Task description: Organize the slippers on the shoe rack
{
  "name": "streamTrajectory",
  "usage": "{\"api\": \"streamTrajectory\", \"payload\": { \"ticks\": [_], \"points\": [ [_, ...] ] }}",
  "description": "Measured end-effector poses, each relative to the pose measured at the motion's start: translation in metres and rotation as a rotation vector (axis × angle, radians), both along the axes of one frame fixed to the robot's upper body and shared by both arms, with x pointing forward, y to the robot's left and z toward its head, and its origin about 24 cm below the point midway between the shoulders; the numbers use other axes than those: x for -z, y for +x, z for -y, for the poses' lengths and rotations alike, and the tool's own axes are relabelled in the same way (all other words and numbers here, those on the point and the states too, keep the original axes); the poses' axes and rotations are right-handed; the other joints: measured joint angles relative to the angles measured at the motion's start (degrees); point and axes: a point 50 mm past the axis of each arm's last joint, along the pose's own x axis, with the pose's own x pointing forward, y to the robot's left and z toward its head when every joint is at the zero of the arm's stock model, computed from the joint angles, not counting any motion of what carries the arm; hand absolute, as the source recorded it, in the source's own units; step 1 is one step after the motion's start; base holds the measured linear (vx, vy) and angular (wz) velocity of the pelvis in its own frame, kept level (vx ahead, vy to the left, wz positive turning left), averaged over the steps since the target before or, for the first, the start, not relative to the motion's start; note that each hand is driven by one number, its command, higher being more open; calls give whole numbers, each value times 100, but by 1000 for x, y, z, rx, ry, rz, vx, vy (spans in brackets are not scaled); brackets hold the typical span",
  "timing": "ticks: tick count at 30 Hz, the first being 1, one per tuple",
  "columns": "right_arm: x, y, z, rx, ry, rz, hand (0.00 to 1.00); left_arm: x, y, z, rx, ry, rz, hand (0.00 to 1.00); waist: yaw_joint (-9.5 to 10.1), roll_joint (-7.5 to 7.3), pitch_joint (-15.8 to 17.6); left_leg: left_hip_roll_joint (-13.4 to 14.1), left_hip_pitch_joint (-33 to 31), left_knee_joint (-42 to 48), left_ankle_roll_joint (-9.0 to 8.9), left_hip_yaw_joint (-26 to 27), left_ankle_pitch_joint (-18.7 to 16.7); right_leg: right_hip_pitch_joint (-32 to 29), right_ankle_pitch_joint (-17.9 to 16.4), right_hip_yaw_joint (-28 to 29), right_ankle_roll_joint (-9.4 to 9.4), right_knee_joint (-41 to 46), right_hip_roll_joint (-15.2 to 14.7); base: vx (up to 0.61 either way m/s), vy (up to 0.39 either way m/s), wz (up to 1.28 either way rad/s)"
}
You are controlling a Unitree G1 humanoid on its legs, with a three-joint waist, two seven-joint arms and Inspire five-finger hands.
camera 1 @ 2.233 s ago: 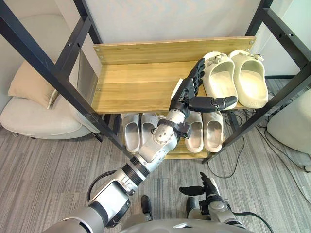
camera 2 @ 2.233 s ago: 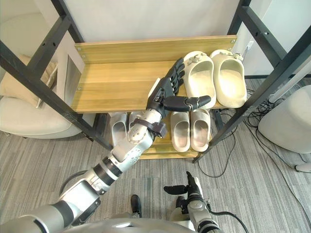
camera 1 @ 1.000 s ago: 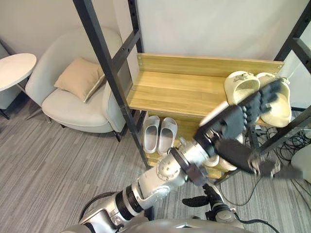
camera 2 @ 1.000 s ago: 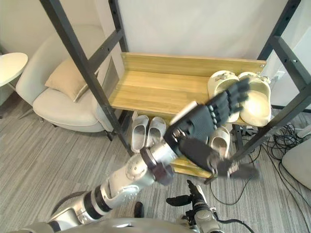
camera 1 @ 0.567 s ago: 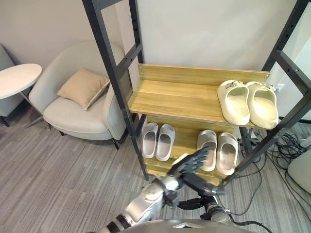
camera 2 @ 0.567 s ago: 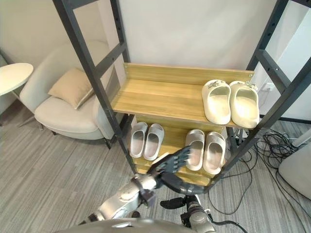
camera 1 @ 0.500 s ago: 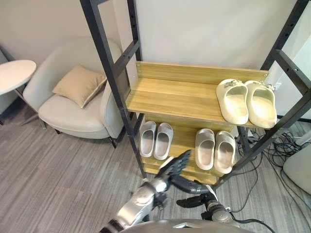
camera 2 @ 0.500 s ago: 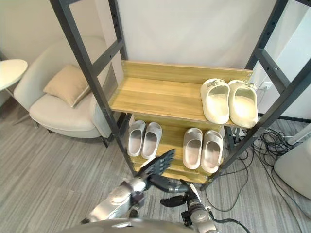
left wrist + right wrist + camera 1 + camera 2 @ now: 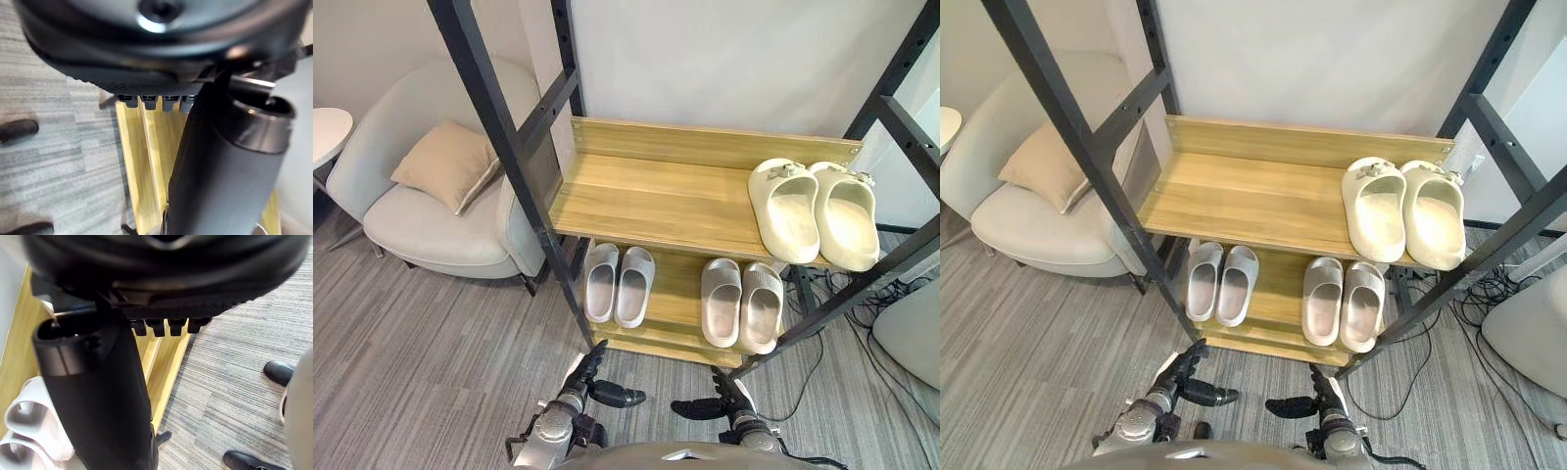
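A black-framed shoe rack (image 9: 502,147) holds two wooden shelves. A cream pair of slippers (image 9: 813,211) lies at the right end of the upper shelf (image 9: 646,191). On the lower shelf (image 9: 674,284) sit a light grey pair (image 9: 619,284) to the left and a beige-grey pair (image 9: 742,304) to the right. My left hand (image 9: 585,382) hangs low in front of the rack, open and holding nothing. My right hand (image 9: 717,403) hovers low beside it, also open and holding nothing. In the right wrist view a slipper (image 9: 22,431) lies past the thumb (image 9: 98,396).
A pale armchair (image 9: 411,230) with a beige cushion (image 9: 445,162) stands left of the rack. A round white table's edge (image 9: 323,127) shows at far left. Cables (image 9: 818,294) trail on the grey carpet at right, near a white rounded object (image 9: 913,333).
My left arm has come away from the upper shelf and dropped low in front of the rack. The camera has shifted and pulled back. The slippers have not moved.
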Motion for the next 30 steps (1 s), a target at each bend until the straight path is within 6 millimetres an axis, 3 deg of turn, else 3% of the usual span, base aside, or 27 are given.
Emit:
{"api": "streamTrajectory", "payload": {
  "ticks": [15,21,23,25,27,28,30],
  "points": [
    [4,2,2,88,0,-30,100,22,-21,-22,-199,124,-126,100,21,-24,42,32,90,-1,-29,257,-122,-25,-7,268,-8,-52,30,-4,11,-9],
    [1,17,1,75,-2,-5,100,23,-22,-27,-270,125,-135,100,38,73,279,92,189,32,-37,580,-155,-224,-13,604,-20,192,31,-25,23,-28],
    [-3,28,-3,52,0,22,100,22,-18,-28,-299,116,-122,100,60,114,485,131,135,87,-12,749,-140,-694,-233,792,-39,956,-21,-83,34,-49],
    [-4,32,-8,28,5,29,100,19,-10,-32,-299,123,-102,100,51,3,603,128,-200,607,85,713,-309,-1096,-379,758,-42,1654,-153,-118,8,3],
    [-5,33,-7,25,0,33,100,17,-3,-34,-297,126,-79,100,78,-67,618,193,-703,1211,171,559,-557,-1212,-471,727,42,1760,-208,-199,-49,40],
    [-5,32,-10,22,8,31,100,16,-2,-36,-303,132,-78,100,72,-124,627,150,-977,1479,209,434,-582,-1530,-1076,731,-44,2919,-310,-193,-130,46],
    [-4,31,-9,30,16,32,100,16,-3,-38,-320,128,-81,100,79,-126,627,149,-1081,1570,215,305,-577,-1531,-1342,724,-57,3519,-270,-110,-143,40]
  ]
}}
